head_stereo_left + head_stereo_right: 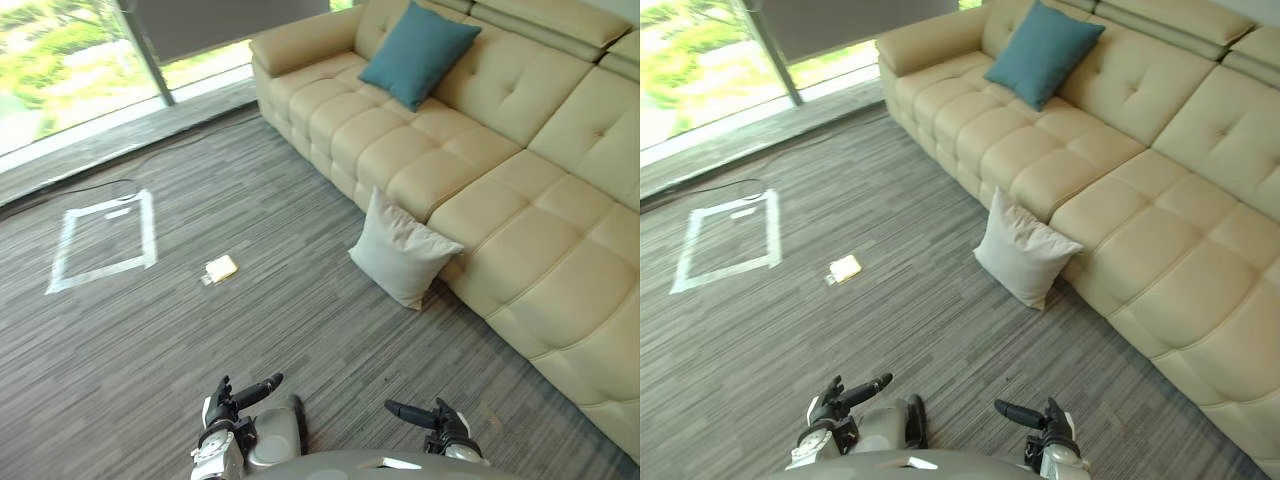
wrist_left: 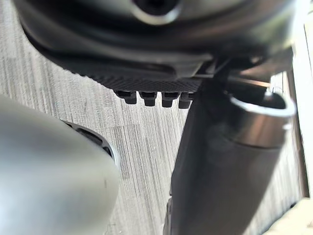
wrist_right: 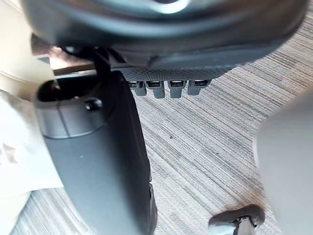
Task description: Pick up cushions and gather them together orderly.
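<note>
Head views, looking down on a lounge floor.

**Sofa** (image 1: 540, 240): cream leather, padded in square tufted panels, running from top centre to the right edge; a rounded arm closes its upper-left end.

**Teal cushion** (image 1: 418, 52): square, of smooth woven fabric, standing on one corner against the sofa back at top centre.

**Pale cushion** (image 1: 400, 250): square, off-white to light grey cloth, softly creased, with pointed corners. It stands on the carpet just right of centre and leans on the sofa's front edge, well apart from the teal cushion.

**Carpet** (image 1: 250, 330): grey, low pile, with fine streaks running lengthwise. At the left of the frame a square outline of white tape (image 1: 148, 230) is stuck to it. Between the tape and the pale cushion lies a small flat yellowish object (image 1: 221, 268); what it is cannot be told.

**Window** (image 1: 60, 50): floor-level glazing at upper left, with bright greenery beyond it.

**Left hand** (image 1: 228, 405): dark, at the lower edge left of centre, hovering over bare carpet. Its fingers (image 2: 149, 98) are loosely extended in a row, the thumb stands out sideways, and it holds nothing.

**Right hand** (image 1: 445, 420): dark, at the lower edge right of centre. Its fingers (image 3: 176, 88) are likewise relaxed, its thumb points inward, and it is empty. Both hands are well apart from either cushion.
</note>
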Available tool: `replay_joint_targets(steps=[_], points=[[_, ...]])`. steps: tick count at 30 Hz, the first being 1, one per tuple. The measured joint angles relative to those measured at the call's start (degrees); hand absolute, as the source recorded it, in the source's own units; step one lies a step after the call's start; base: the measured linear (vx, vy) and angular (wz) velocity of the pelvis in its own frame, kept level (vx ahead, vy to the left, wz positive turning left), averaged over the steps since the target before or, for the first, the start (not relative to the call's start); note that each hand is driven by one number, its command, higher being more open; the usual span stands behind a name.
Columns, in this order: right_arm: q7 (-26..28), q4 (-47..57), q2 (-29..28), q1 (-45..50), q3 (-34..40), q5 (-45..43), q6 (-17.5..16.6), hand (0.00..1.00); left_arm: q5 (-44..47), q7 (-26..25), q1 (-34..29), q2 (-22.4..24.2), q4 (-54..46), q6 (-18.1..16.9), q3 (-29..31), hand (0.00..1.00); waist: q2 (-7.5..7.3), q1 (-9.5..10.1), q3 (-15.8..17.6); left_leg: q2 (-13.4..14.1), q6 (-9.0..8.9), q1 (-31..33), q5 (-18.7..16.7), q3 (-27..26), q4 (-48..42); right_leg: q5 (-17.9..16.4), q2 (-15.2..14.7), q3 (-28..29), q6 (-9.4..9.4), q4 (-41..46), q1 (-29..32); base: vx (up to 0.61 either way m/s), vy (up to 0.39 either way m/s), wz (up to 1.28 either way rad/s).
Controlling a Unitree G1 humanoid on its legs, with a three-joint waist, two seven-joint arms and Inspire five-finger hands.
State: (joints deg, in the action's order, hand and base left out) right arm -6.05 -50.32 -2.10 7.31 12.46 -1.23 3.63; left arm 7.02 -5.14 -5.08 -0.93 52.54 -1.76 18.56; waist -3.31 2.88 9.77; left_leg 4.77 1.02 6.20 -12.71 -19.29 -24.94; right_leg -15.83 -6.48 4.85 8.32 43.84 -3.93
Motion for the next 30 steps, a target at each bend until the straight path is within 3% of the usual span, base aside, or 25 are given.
replay_joint_targets(steps=[1, 2, 3, 5, 6, 8, 9, 10, 11, 12, 14, 15, 16, 17, 18, 20, 21, 24, 26, 27, 28, 29, 30], points=[[0.2, 0.2, 0.3, 0.0, 0.1, 0.0, -0.2, 1.00, 0.0, -0.1, 0.3, 0.0, 0.7, 0.1, -0.2, 1.00, 0.30, -0.02, 0.2, -0.1, -0.03, -3.3, -1.5, -1.0, 0.7, 0.3, -1.6, -2.5, 0.45, 7.1, 2.8, 0.50, 0.216, -0.44], [0.6, 0.7, 0.5, 0.0, 0.4, 0.0, -0.2, 1.00, 0.0, -0.1, 0.7, 0.1, 1.4, 0.1, -0.5, 1.00, 0.71, -0.03, 0.4, -0.1, -0.15, -6.8, -2.4, -2.0, 2.2, -0.2, -3.9, -6.9, -0.44, 12.1, 5.9, 0.41, 0.165, -0.43], [0.7, 0.9, 0.7, 0.0, 0.5, 0.2, -0.3, 1.00, 0.0, -0.1, 0.7, 0.1, 1.8, 0.1, -0.9, 1.00, 0.81, -0.05, 0.5, -0.1, -0.32, -8.7, -2.6, -2.7, 3.5, -0.5, -5.1, -9.2, -1.26, 13.8, 7.7, 0.30, 0.074, -0.45], [0.7, 1.0, 1.8, -0.9, 0.6, 0.2, -0.7, 1.00, 0.0, -0.2, 0.7, -0.1, 2.9, 0.2, -2.6, 1.00, 1.93, -0.29, 0.9, 0.9, -0.91, -14.7, -2.4, -4.9, 8.1, -2.6, -6.9, -16.7, -4.62, 12.6, 12.6, 0.36, 0.034, -0.43], [0.7, 0.7, 2.0, -1.3, 0.5, 0.3, -0.7, 1.00, 0.0, -0.2, 0.7, -0.1, 3.1, 0.2, -3.0, 1.00, 2.25, -0.48, 1.1, 1.2, -0.99, -15.8, -2.4, -5.4, 9.0, -2.9, -6.7, -18.4, -5.02, 10.8, 13.4, 0.41, -0.017, -0.42], [0.6, -1.2, 2.5, -3.5, 0.3, 1.2, -1.3, 1.00, 0.0, 0.5, 1.0, -1.7, 5.0, 0.4, -7.6, 1.00, 2.52, -1.48, 1.1, 2.0, -2.20, -19.5, -1.7, -7.0, 13.2, -1.5, -5.4, -25.9, -6.53, -5.7, 17.7, 0.40, -0.086, -0.33], [0.5, -1.8, 2.6, -4.0, 0.3, 1.2, -1.3, 1.00, 0.0, 0.5, 1.2, -2.1, 5.5, 0.6, -8.3, 1.00, 2.22, -1.78, 1.1, 1.5, -2.53, -20.5, -1.5, -7.0, 14.1, 1.3, -4.3, -26.4, -7.53, -11.4, 18.2, 0.34, -0.117, -0.12], [0.6, -2.4, 2.6, -4.3, 0.1, 1.1, -1.3, 1.00, -0.1, 0.6, 1.4, -2.6, 5.9, 0.6, -8.7, 1.00, 1.73, -2.19, 1.5, 0.6, -3.07, -21.6, -1.4, -6.3, 14.7, 9.7, -3.0, -25.2, -11.84, -16.2, 17.9, 0.37, -0.153, -0.21], [0.7, -3.1, 4.2, -4.9, -0.1, 1.3, -1.5, 1.00, -0.4, 0.4, 2.0, -1.8, 7.0, 0.8, -8.6, 1.00, 4.24, -2.20, 1.4, 2.5, -4.09, -22.3, -1.1, -5.3, 14.6, 9.3, -0.8, -25.0, -12.39, -16.3, 16.9, 0.44, -0.196, -0.35], [0.7, -3.2, 4.8, -5.0, 0.0, 1.3, -1.8, 1.00, -0.9, 0.6, 1.9, -0.8, 7.3, 0.7, -8.6, 1.00, 5.74, -2.14, 1.1, 3.3, -4.71, -22.2, 0.1, -4.1, 14.1, 8.4, 0.5, -24.8, -12.78, -17.5, 16.4, 0.52, -0.260, -0.42], [0.6, -3.2, 4.7, -5.2, 2.4, 0.9, -1.8, 1.00, -1.3, 0.6, 2.2, 0.6, 7.3, 0.7, -8.5, 1.00, 6.74, -2.87, 1.4, 4.1, -6.10, -21.9, 2.6, -2.9, 12.0, 7.1, 1.2, -24.9, -13.01, -18.5, 15.0, 0.44, -0.265, -0.15], [0.4, -3.2, 4.2, -5.1, 3.8, 1.0, -1.6, 1.00, -2.1, 1.0, 2.4, 0.7, 7.1, 0.7, -8.5, 1.00, 6.57, -3.30, 1.7, 5.8, -8.09, -20.3, 4.8, -1.1, 5.4, 6.4, 1.9, -25.3, -13.22, -20.7, 11.7, 0.30, -0.199, 0.03], [0.4, -3.2, 4.2, -5.0, 3.9, 1.0, -1.5, 1.00, -2.1, 1.0, 2.4, 0.7, 7.1, 0.7, -8.5, 1.00, 6.54, -3.30, 1.7, 5.9, -8.15, -20.2, 4.9, -1.0, 5.1, 6.3, 1.9, -25.3, -13.24, -20.8, 11.5, 0.33, -0.239, 0.08], [0.3, -2.9, 3.5, -4.3, 3.8, 1.0, -1.4, 1.00, -2.2, 1.3, 2.2, 0.6, 6.2, 0.6, -7.7, 1.00, 5.68, -3.19, 2.2, 7.9, -9.30, -17.2, 5.9, 1.5, -5.4, 5.9, 2.7, -25.3, -13.39, -23.6, 7.9, 0.21, -0.142, -0.01], [0.2, -2.7, 3.4, -3.8, 3.7, 1.1, -1.4, 1.00, -2.5, 1.4, 1.7, 0.7, 4.9, 0.6, -6.0, 1.00, 5.59, -3.04, 2.3, 9.9, -9.98, -12.9, 4.3, 2.9, -17.0, 5.3, 3.6, -25.2, -13.49, -25.3, 4.9, 0.28, -0.172, -0.09], [0.1, -2.6, 3.1, -3.5, 3.7, 1.0, -1.3, 1.00, -2.5, 1.2, 1.2, 0.8, 3.5, 0.5, -5.8, 1.00, 5.47, -2.98, 2.4, 11.1, -9.48, -7.9, 1.6, 2.8, -25.3, 4.5, 4.5, -24.5, -13.49, -26.5, 2.4, 0.18, -0.071, -0.19], [-0.1, -2.6, 2.9, -3.3, 3.7, 1.0, -1.3, 1.00, -2.5, 1.3, 1.0, 0.8, 2.6, 0.5, -5.7, 1.00, 5.35, -2.85, 2.4, 11.2, -8.85, -5.7, 0.3, 2.5, -25.8, 4.4, 4.9, -23.8, -13.40, -27.2, 1.3, 0.16, 0.006, -0.38], [-0.4, -2.7, 2.4, -2.9, 3.9, 1.0, -1.1, 1.00, -2.4, 1.3, 1.0, 0.6, 1.1, 0.4, -5.6, 1.00, 4.49, -1.51, 2.5, 9.5, -7.53, -2.6, -2.3, 3.0, -15.4, 4.2, 4.9, -20.3, -12.89, -28.2, -0.3, 0.14, 0.054, -0.66], [-0.8, -2.7, 1.8, -2.9, 3.9, 1.0, -0.9, 1.00, -2.4, 1.3, 1.0, 0.7, 0.5, 0.1, -4.1, 1.00, 3.36, -1.33, 2.7, 5.9, -7.60, -0.4, -2.6, 8.4, -7.2, 4.2, 3.8, -17.5, -11.61, -29.1, -1.2, 0.16, 0.127, -0.54], [-0.8, -2.8, 1.8, -2.9, 3.9, 1.0, -0.9, 1.00, -2.4, 1.3, 1.0, 0.7, 0.5, 0.0, -4.0, 1.00, 3.33, -1.31, 2.7, 5.7, -7.60, -0.4, -2.6, 8.7, -6.9, 4.2, 3.7, -17.4, -11.56, -29.1, -1.3, 0.19, 0.216, -0.72], [-0.8, -2.8, 1.9, -2.6, 3.7, 1.0, -0.9, 1.00, -1.8, 0.9, 1.0, 1.0, 0.6, -0.4, -3.6, 1.00, 3.39, -0.59, 2.6, 3.1, -6.99, 0.0, -1.2, 14.5, -0.1, 3.6, 3.3, -14.4, -9.70, -28.8, -1.2, 0.22, 0.265, -0.54], [-0.8, -2.8, 1.9, -2.6, 3.7, 1.0, -0.9, 1.00, -1.8, 0.9, 1.0, 1.0, 0.6, -0.4, -3.6, 1.00, 3.39, -0.59, 2.6, 3.1, -6.99, 0.0, -1.2, 14.5, -0.1, 3.6, 3.3, -14.4, -9.70, -28.8, -1.2, 0.29, 0.349, -0.88], [-0.8, -2.3, 2.4, -2.0, 3.7, 0.9, -0.9, 1.00, -0.9, 0.6, 0.8, 1.7, 1.2, -0.4, -3.6, 1.00, 4.85, -0.41, 1.7, 3.1, -6.29, -0.8, 5.6, 16.8, 3.9, 2.4, 4.3, -12.4, -7.74, -27.2, -0.9, 0.22, 0.288, -0.46]])
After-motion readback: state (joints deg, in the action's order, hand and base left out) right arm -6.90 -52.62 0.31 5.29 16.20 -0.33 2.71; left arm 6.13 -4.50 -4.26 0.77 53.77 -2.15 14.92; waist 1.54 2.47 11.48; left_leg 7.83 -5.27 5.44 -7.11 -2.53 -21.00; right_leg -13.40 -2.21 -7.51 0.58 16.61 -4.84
